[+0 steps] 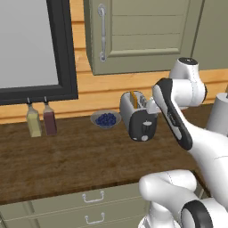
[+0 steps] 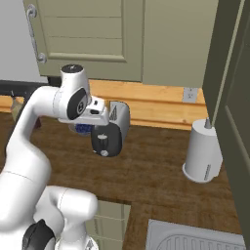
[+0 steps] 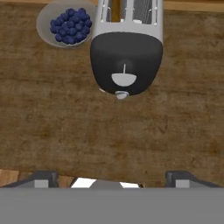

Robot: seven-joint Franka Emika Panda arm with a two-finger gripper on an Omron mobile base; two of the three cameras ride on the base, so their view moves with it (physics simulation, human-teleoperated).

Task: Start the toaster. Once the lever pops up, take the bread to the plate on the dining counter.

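End effector (image 3: 112,179), fingers apart and empty, poised above the rounded silver-grey toaster (image 1: 138,116).
Starting step: next, press the lever on its dark end panel down; golden-crusted bread slice (image 1: 132,99) waits in a slot.

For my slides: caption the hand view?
Gripper open above toaster, bread in slot, berry bowl beside.

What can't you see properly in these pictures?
- Bread: only a golden edge shows in the left base view; the toaster slot hides the rest.
- Toaster's side in the right base view: the arm covers it.
- Hand: only the two tips show at the bottom of the hand view.
- Bottle labels: too small to read.
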